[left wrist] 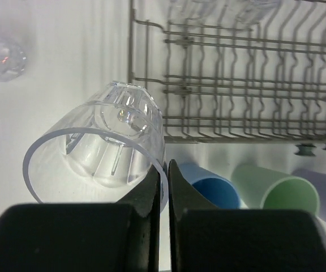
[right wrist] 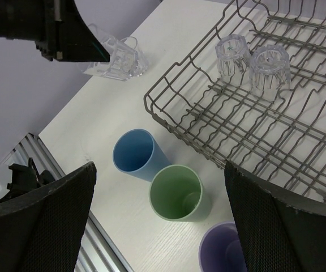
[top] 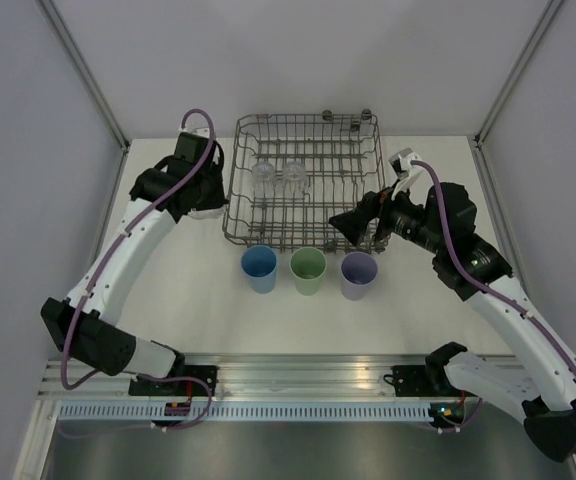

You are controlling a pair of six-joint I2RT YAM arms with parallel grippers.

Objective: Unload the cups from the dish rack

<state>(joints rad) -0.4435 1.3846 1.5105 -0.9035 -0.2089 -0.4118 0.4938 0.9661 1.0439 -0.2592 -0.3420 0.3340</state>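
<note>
1. Currently three tumblers are out of the dish rack [top: 288, 238]: the blue tumbler [top: 259, 267], green tumbler [top: 308, 270] and purple tumbler [top: 358, 275] stand upright in a row on the table [top: 188, 290], just below the rack in the top view.
2. One loose clear glass [left wrist: 1, 56] sits on the table at the upper left of the left wrist view.
3. My left gripper [left wrist: 164, 170] is pressed together on the rim of a tilted clear glass [left wrist: 103, 141], outside the rack's left side.
4. My right gripper [right wrist: 158, 165] is spread wide and holds nothing, above the tumblers at the rack's near edge.
5. Left to do, by my estimate: set down the tilted glass, then take out the first rack glass [top: 265, 175] and second rack glass [top: 294, 177], both upside down in the rack.
6. Unclear: I cannot tell whether the tilted glass touches the table. The top view hides my left fingers and both outside glasses. The purple tumbler is cut off in both wrist views.
</note>
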